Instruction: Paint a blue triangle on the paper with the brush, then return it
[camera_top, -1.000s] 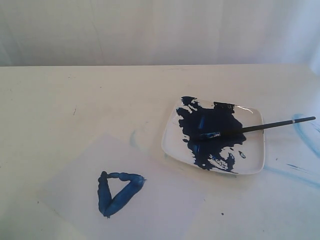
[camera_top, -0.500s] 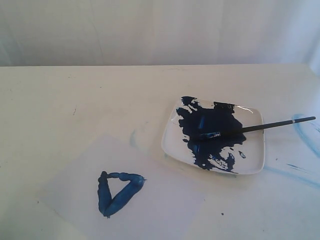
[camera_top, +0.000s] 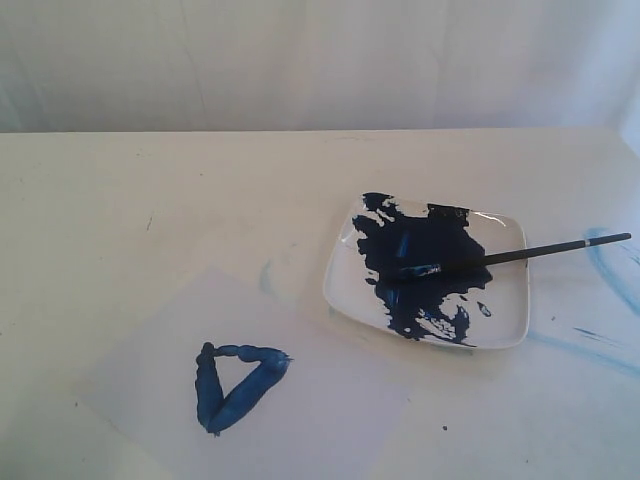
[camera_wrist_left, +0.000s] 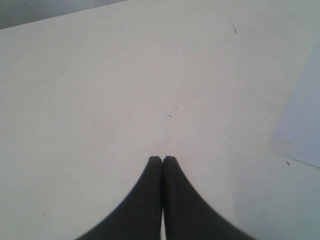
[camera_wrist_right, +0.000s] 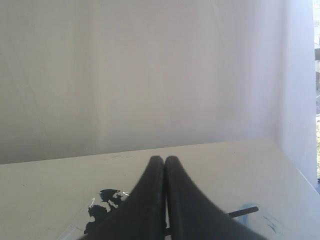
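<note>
The pale cream table is bearing a large thin whitish sheet of paper, with a white square glossy plate sitting just beside it. The long black-handled brush is lying bristles-down in the plate's dark-blue paint, its handle overhanging the right rim. The small dark-blue painted triangle is sitting on the paper. The left black gripper and the right black gripper are each pressed closed, gripping nothing.

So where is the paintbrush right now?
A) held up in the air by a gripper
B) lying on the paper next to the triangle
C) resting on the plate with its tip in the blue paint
C: the brush lies across the plate, bristles in the blue paint, handle poking past the rim.
</note>
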